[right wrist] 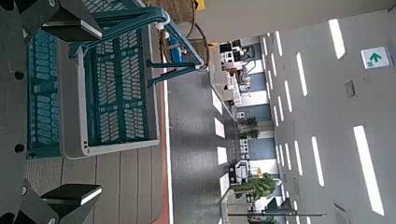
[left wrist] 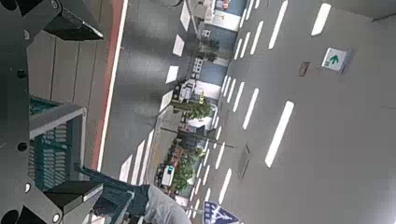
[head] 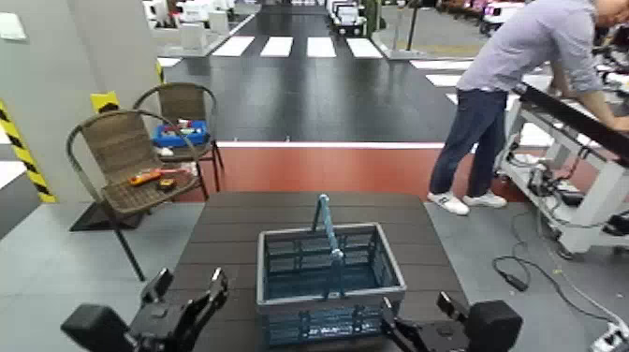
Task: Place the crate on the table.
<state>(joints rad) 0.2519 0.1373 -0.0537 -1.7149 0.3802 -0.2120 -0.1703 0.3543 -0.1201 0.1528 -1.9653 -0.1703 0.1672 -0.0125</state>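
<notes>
The teal-blue crate [head: 329, 276] stands upright on the dark brown slatted table [head: 225, 234], near the front edge, with its thin hoop handle raised. My left gripper [head: 187, 288] is open, just left of the crate's near left corner and apart from it. My right gripper [head: 416, 316] is open too, by the near right corner. In the left wrist view only a corner of the crate [left wrist: 51, 140] shows beyond the left gripper [left wrist: 82, 110]. In the right wrist view the lattice side of the crate [right wrist: 112, 89] lies ahead of the right gripper [right wrist: 82, 112], with nothing held.
Two wicker chairs [head: 126, 159] stand at the back left, one with a small blue box [head: 180, 134], one with orange tools. A person [head: 510, 84] bends over a white-framed workbench [head: 580, 150] at the right. Cables [head: 524, 271] lie on the floor there.
</notes>
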